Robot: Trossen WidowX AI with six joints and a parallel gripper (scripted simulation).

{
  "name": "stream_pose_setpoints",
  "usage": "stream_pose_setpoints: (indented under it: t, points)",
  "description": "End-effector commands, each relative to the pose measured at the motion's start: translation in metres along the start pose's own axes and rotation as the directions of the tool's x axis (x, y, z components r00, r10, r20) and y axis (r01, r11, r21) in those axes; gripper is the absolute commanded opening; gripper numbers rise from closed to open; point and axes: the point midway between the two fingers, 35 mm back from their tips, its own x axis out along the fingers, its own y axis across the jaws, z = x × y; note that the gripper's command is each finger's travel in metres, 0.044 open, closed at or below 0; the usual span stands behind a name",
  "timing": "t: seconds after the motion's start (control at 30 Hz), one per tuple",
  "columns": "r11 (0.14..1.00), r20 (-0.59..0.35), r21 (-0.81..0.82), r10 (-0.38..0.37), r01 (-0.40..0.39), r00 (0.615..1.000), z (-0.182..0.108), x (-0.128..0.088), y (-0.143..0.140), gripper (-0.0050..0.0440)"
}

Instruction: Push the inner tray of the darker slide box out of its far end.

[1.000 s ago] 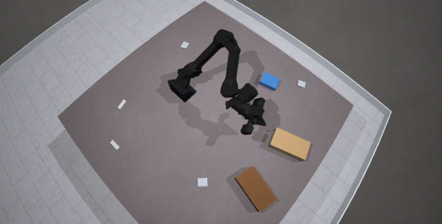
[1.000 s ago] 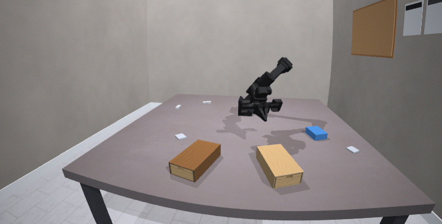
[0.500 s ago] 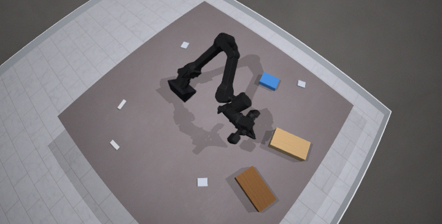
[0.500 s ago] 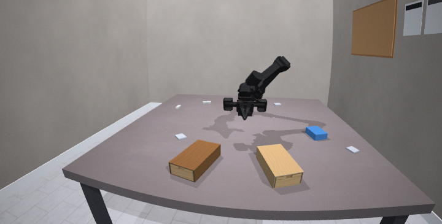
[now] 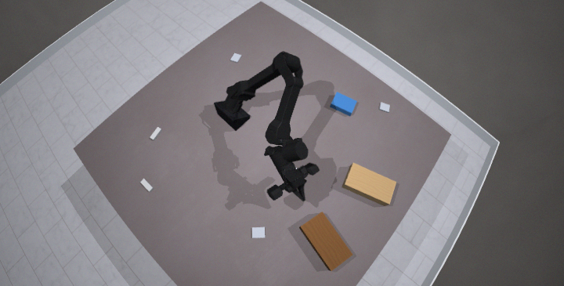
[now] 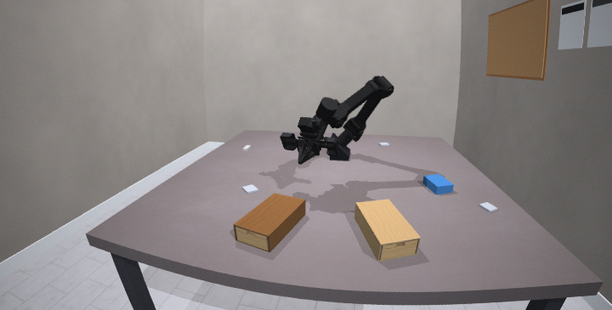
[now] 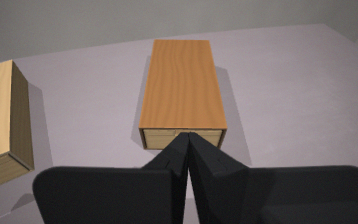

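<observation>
The darker brown slide box (image 5: 326, 240) lies near the table's front edge; it also shows in the exterior view (image 6: 270, 221) and straight ahead in the wrist view (image 7: 183, 92). Its near end with the tray face (image 7: 183, 138) points at my fingertips. The tray looks flush with the box at both ends. My gripper (image 5: 301, 193) is shut and empty. It hangs above the table, a short way from the box's near end and apart from it. It shows in the exterior view (image 6: 304, 160) and in the wrist view (image 7: 188, 137).
A lighter tan slide box (image 5: 370, 183) lies to the side of the dark one (image 6: 386, 228), at the wrist view's left edge (image 7: 1, 120). A blue block (image 5: 343, 103) sits farther back. Several small white cards, such as one (image 5: 258, 232), lie scattered on the table.
</observation>
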Motion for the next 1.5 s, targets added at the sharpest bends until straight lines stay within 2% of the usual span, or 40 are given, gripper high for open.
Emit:
stream_pose_setpoints:
  t: [0.0, 0.9, 0.97, 1.07, 1.13, 1.23, 1.47]
  points:
    - [1.0, -0.001, -0.003, -0.001, 0.001, 1.0, 0.001, 0.003, 0.001, -0.005]
    - [1.0, -0.006, 0.0, -0.003, 0.003, 1.0, -0.002, 0.002, 0.0, -0.005]
    - [1.0, 0.03, 0.003, -0.026, 0.026, 0.999, 0.0, 0.014, 0.002, -0.005]
    - [0.992, 0.172, 0.05, -0.125, 0.118, 0.977, -0.007, 0.051, 0.006, -0.005]
    - [0.992, 0.172, 0.05, -0.125, 0.118, 0.977, -0.007, 0.051, 0.006, -0.005]
    - [0.986, 0.254, 0.087, -0.162, 0.145, 0.954, -0.012, 0.067, 0.01, -0.005]
    - [0.985, 0.254, 0.088, -0.165, 0.147, 0.953, -0.013, 0.067, 0.008, -0.005]
